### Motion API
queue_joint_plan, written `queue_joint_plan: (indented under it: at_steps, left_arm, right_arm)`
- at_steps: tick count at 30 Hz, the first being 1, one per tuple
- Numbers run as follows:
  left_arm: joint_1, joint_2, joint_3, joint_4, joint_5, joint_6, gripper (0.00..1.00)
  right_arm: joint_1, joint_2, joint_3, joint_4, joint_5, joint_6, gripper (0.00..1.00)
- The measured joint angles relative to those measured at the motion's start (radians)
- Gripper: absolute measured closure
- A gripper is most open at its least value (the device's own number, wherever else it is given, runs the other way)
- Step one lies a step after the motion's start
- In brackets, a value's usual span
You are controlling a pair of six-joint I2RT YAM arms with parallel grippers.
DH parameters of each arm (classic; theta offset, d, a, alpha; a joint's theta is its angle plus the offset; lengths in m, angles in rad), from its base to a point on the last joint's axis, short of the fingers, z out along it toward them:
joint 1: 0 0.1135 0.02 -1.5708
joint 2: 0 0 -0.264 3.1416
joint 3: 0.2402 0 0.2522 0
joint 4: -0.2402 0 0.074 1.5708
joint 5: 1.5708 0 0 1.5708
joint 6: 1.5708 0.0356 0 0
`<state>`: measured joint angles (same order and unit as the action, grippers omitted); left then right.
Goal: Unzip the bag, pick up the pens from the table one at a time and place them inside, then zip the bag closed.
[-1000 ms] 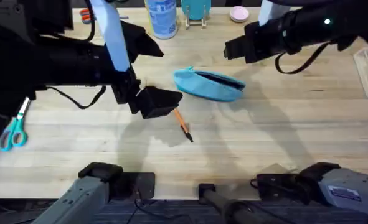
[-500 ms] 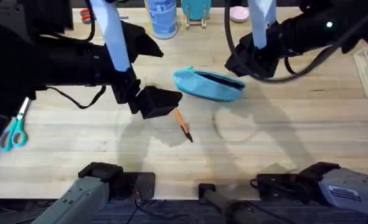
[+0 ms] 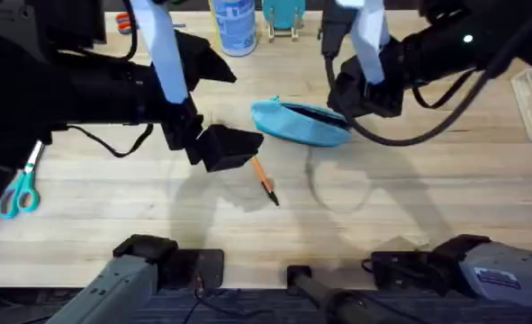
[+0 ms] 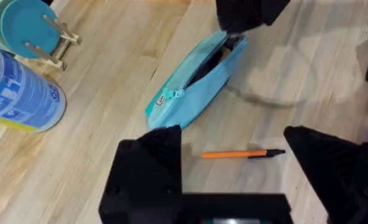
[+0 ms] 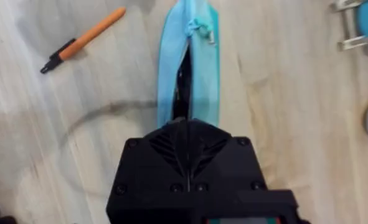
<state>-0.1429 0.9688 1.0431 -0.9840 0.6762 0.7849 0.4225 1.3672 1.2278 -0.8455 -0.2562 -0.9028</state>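
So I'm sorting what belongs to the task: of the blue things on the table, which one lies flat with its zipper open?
The bag, the turquoise pouch mid-table beside the pen; its zipper gapes. The blue-and-white canister stands upright at the far edge.

The right gripper (image 3: 360,97) is covering the right end of the bag (image 3: 297,123), and its fingers are shut. The left gripper (image 3: 234,148) is hiding the far end of the pen (image 3: 265,181). A black arm is blocking part of the scissors (image 3: 18,193).

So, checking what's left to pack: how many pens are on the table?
1: an orange pen on the table, just in front of the bag. Others may be hidden inside it.
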Motion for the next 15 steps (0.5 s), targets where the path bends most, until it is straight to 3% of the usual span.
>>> queue_joint_plan:
  at_steps: [15]
  left_arm:
    - [0.000, 0.000, 0.000, 0.000, 0.000, 0.000, 0.005]
  right_arm:
    - [0.000, 0.161, 0.000, 0.000, 0.000, -0.004, 0.972]
